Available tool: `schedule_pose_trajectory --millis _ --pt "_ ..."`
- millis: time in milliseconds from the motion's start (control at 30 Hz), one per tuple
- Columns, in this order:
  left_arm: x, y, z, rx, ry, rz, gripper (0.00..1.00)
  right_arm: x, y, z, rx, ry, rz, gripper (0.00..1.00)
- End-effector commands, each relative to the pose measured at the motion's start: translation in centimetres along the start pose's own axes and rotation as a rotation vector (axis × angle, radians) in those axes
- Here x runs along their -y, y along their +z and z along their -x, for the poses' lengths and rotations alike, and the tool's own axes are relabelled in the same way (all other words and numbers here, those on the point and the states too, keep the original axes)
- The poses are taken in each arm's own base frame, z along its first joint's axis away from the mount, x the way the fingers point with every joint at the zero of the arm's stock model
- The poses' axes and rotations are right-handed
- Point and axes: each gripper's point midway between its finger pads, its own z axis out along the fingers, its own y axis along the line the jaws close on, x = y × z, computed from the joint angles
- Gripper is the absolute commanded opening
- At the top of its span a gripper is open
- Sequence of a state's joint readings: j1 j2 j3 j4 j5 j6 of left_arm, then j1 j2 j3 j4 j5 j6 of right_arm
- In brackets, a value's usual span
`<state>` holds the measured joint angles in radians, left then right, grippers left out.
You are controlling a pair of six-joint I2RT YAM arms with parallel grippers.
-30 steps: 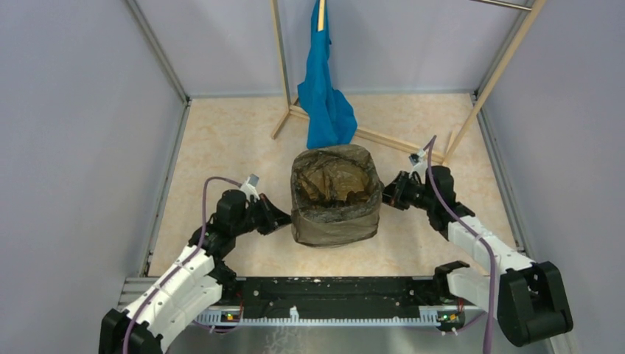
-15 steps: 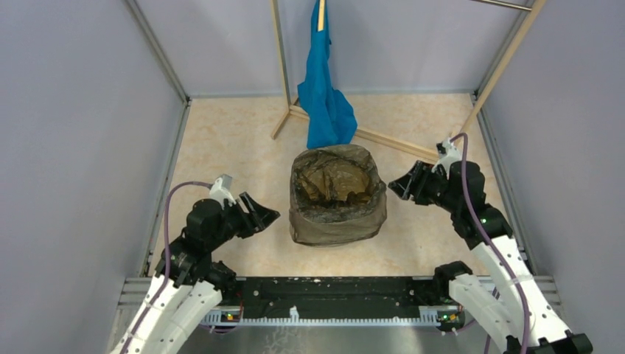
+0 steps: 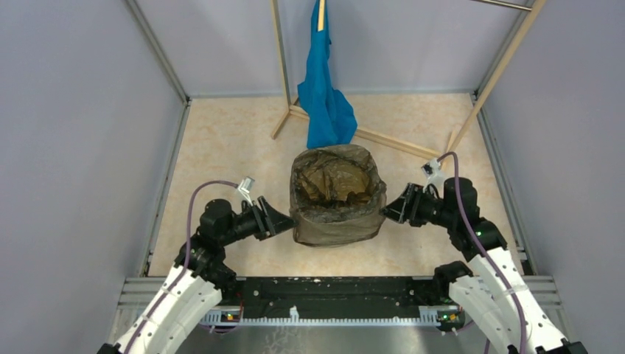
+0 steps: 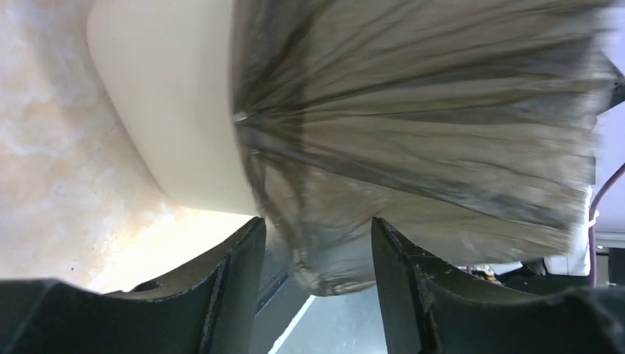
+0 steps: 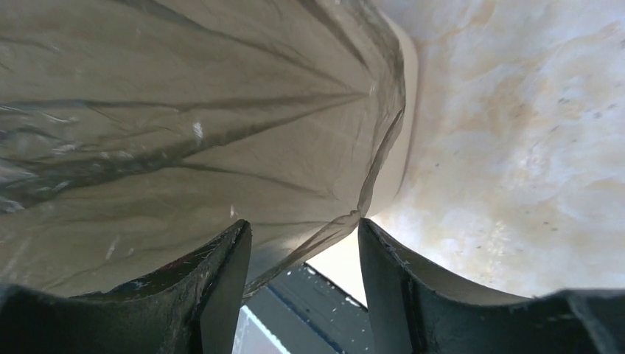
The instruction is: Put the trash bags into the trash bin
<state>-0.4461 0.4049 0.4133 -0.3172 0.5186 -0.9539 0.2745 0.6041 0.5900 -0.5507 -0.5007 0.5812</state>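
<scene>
Now the trash bag point(image 3: 335, 225) lines the trash bin point(image 4: 169, 103) on the table point(image 3: 221, 147), skirt draped outside its walls — the left tool point(image 4: 313, 247) and right tool point(image 5: 302, 228) both gape around loose film; best close on film alone, then tug down evenly

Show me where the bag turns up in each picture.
Top external: the bag sits at the centre, just below the blue cloth.
Left wrist: the bag fills the upper right.
Right wrist: the bag fills the upper left.
Shared landmark: the marbled beige table.
</scene>
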Motion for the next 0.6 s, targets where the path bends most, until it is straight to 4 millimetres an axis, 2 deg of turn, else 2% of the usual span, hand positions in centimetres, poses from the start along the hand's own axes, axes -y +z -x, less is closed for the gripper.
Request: schedule_pose_trajectory --millis 0,100,300,400,467,567 --pt "0.1 1.5 -1.3 -0.084 -0.035 -0.100 0.57 -1.9 0.9 -0.5 -0.010 0.027 0.130 0.55" --pt "-1.0 2.0 -1.6 -0.091 -0.047 -0.079 0.49 -1.8 1.5 -0.8 -0.016 0.027 0.135 0.55" --pt "-2.8 2.1 -1.6 -0.065 -0.040 0.006 0.43 -1.9 3.0 -2.0 -0.048 0.018 0.139 0.53" --pt "-3.8 1.5 -1.3 -0.039 -0.038 0.088 0.40 -2.0 3.7 -2.4 -0.060 0.002 0.131 0.52" --pt "-4.7 0.8 -0.4 0.015 -0.030 0.175 0.41 -2.0 4.1 -2.6 -0.065 -0.005 0.129 0.52" --pt "-5.5 -1.5 1.1 0.120 -0.021 0.308 0.50 -2.3 4.6 -2.8 -0.071 -0.014 0.127 0.52"
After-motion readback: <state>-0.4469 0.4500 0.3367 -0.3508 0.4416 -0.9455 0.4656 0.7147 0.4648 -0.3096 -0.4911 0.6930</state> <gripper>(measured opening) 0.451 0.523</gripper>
